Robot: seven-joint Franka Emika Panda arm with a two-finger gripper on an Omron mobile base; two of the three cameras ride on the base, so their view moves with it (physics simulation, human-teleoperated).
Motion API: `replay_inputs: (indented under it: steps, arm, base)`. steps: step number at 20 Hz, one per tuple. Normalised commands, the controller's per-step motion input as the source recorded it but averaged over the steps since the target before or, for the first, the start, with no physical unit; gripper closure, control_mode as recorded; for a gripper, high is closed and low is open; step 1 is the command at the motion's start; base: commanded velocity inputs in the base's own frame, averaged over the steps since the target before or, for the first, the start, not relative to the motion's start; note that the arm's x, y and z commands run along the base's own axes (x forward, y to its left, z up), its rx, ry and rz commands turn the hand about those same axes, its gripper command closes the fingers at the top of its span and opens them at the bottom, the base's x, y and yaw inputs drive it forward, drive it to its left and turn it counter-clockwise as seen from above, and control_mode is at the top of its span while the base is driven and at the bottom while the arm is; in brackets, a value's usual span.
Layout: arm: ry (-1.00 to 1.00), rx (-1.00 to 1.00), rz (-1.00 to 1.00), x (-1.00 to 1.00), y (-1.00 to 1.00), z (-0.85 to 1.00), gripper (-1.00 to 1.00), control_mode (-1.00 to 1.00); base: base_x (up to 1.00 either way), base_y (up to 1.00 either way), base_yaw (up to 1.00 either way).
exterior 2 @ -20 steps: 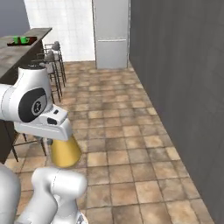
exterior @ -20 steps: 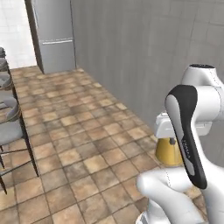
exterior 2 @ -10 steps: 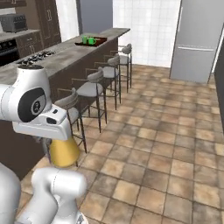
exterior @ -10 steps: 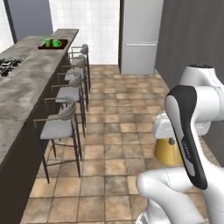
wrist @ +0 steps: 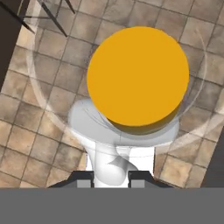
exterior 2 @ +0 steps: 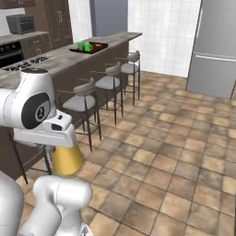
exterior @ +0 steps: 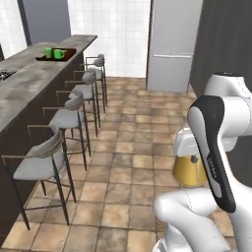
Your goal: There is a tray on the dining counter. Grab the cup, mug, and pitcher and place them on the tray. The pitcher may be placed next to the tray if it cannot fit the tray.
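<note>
Your fingers (wrist: 112, 177) are squeezed on the handle of the pitcher (wrist: 138, 76) — its yellow belly hangs over the brown floor tiles (exterior: 133, 162). Far off on the counter (exterior 2: 60, 62), the cup (exterior: 47, 52) and mug (exterior: 58, 54) sit on the tray (exterior: 68, 51) — past the stools (exterior: 69, 118).

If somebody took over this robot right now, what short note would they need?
Gripper: shut on the pitcher, held at its handle, hanging above the tiled floor.
Tray: at the far end of the dining counter.
Done: two green vessels, the cup and the mug, already stand on the tray.
Left: bring the pitcher to the tray and set it on or beside it.
</note>
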Motion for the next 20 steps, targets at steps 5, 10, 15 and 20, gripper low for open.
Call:
replay_inputs:
  steps: [5, 10, 15, 20]
  arm:
    - [0.0, 0.0, 0.0, 0.0, 0.0, 0.0, 1.0, 1.0]
    - [0.0, 0.0, 0.0, 0.0, 0.0, 0.0, 1.0, 1.0]
    - [0.0, 0.0, 0.0, 0.0, 0.0, 0.0, 1.0, 1.0]
    - [0.0, 0.0, 0.0, 0.0, 0.0, 0.0, 1.0, 1.0]
  base:
    - [1.0, -0.91, 0.21]
    - [1.0, -0.89, 0.22]
    - [1.0, -0.83, 0.29]
    - [0.85, -0.6, 0.41]
